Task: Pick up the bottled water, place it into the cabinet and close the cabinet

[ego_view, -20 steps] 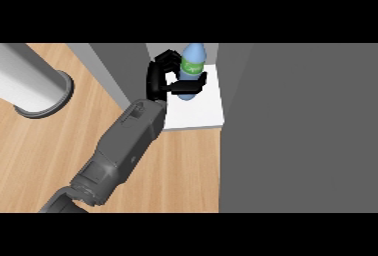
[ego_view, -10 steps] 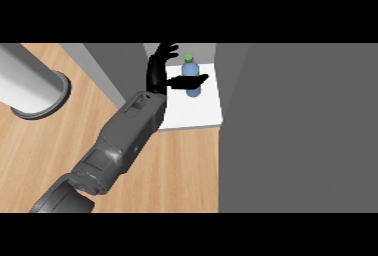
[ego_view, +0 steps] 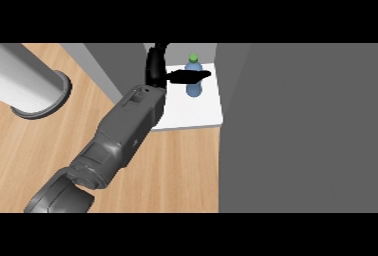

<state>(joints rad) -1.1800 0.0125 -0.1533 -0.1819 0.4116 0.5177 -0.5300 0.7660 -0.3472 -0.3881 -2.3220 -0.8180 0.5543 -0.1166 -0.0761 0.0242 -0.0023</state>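
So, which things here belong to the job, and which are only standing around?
Belong to the job:
- bottled water
- cabinet, with its white shelf and grey door
- left hand

Standing around:
- grey cylinder on the wooden counter

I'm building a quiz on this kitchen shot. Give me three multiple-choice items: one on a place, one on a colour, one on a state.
1. Where does the bottle stand?
A. on the white cabinet shelf
B. on the wooden counter
C. inside the grey cylinder

2. What colour is the bottle's cap?
A. red
B. green
C. white

3. How is the hand by the bottle?
A. curled round it
B. fingers straight, thumb out across the bottle
C. flat on the counter

Answers: A, the bottle stands upright on the shelf; B, the cap is green; B, the hand has straight fingers.
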